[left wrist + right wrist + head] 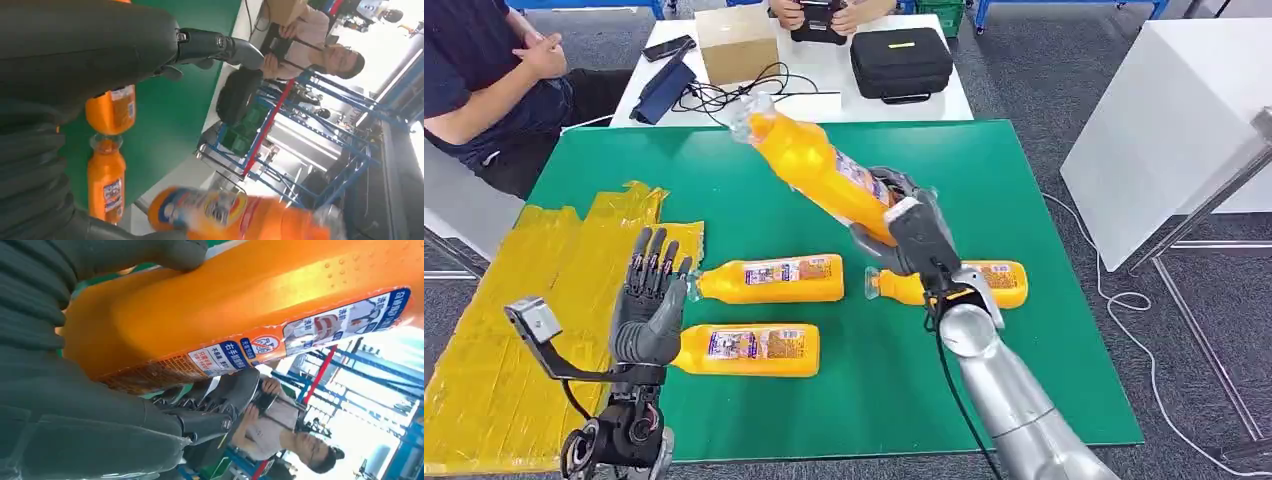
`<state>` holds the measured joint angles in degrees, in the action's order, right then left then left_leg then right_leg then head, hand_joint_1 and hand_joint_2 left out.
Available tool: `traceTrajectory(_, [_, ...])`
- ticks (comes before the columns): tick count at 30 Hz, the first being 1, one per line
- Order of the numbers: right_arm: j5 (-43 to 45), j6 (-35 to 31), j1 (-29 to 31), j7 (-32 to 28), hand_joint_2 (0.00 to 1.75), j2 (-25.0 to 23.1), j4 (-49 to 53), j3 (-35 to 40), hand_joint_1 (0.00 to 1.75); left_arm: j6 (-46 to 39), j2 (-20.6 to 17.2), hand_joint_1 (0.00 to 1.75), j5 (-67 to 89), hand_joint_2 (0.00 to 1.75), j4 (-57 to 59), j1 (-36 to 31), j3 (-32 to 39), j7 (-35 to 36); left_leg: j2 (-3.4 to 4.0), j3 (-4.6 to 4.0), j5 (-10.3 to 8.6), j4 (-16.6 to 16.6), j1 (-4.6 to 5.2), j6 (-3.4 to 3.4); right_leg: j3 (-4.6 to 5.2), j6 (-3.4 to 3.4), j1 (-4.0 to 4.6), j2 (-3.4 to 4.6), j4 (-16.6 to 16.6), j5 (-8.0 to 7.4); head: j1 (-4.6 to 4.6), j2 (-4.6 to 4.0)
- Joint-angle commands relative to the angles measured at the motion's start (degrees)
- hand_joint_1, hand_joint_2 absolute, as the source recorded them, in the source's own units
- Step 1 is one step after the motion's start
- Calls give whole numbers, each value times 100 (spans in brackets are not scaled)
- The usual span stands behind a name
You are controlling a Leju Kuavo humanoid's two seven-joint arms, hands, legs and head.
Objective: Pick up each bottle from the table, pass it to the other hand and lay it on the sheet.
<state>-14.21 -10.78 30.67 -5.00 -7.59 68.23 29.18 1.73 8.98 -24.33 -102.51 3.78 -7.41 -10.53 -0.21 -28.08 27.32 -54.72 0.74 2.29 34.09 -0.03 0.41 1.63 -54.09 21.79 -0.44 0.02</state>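
Yellow sheet (544,300): crinkled, glossy plastic, just outside my left hand, spread over the green mat's edge; its far side runs out of the head view.
My left hand (652,300): raised upright above the mat, dark ribbed fingers apart, holding nothing.
Bottle beside my left hand (749,350): smooth orange plastic, flat-sided, lying on its side, printed label facing up; its cap end is hidden behind my palm.
Bottle to the right of my left fingers (769,279): same shape, lying flat, clear cap pointing toward my left fingers.
Green mat (1024,200): flat, matte, under both hands.
Held bottle (819,165): lifted off the mat in my right hand, tilted, neck pointing up and away from me; the wrist view shows dimpled orange plastic and a label.
My right hand (914,235): wrapped around the held bottle's base.
Bottle under my right wrist (999,283): lying flat, its middle hidden by my arm.
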Motion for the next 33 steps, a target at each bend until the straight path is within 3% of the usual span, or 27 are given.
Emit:
traceTrajectory(1, [-60,-126,797,-7,175,-474,-1404,353,175,-54,-28,0,40,175,153,-286,-123,65,-4,12,8,-1,-4,-16,-12,7,4,-16,-2,9,0,0])
traceTrajectory(7, [-34,-83,817,20,175,-527,-1448,332,175,-77,-16,0,48,175,170,-318,-121,79,-5,9,8,1,-4,-15,-12,8,3,-18,1,8,0,2])
traceTrajectory(10, [-198,0,983,136,175,-972,-1881,517,175,-353,68,0,219,175,120,-422,-105,83,-2,4,11,-6,-1,-18,-4,8,2,-16,-6,9,0,0])
traceTrajectory(12, [-230,91,955,167,175,-1241,-2033,1026,175,-604,94,0,336,175,-167,-328,-61,82,6,2,12,-5,0,-21,-2,6,-1,-11,-8,9,2,0])
traceTrajectory(15, [356,-60,946,379,175,-1241,-1933,2152,175,-1164,22,0,662,175,-462,-174,-68,-20,26,3,14,3,-2,-21,0,3,0,12,-3,7,0,0])
traceTrajectory(19, [685,-213,965,489,175,-1241,-1968,2774,175,-1356,-85,0,712,175,-590,16,-171,-147,15,10,19,3,-11,-25,-3,5,9,-2,-3,16,2,0])
traceTrajectory(27, [681,-550,1191,759,175,-1241,-1791,3167,175,-900,92,0,885,175,67,-325,-413,-2,-18,-10,7,-4,-12,-16,3,10,11,-30,-2,12,2,0])
traceTrajectory(33, [493,-490,971,865,175,-1241,-1680,3524,175,-626,314,0,873,175,-176,-205,66,45,-3,9,16,5,-4,-22,-10,9,4,-18,1,18,2,0])
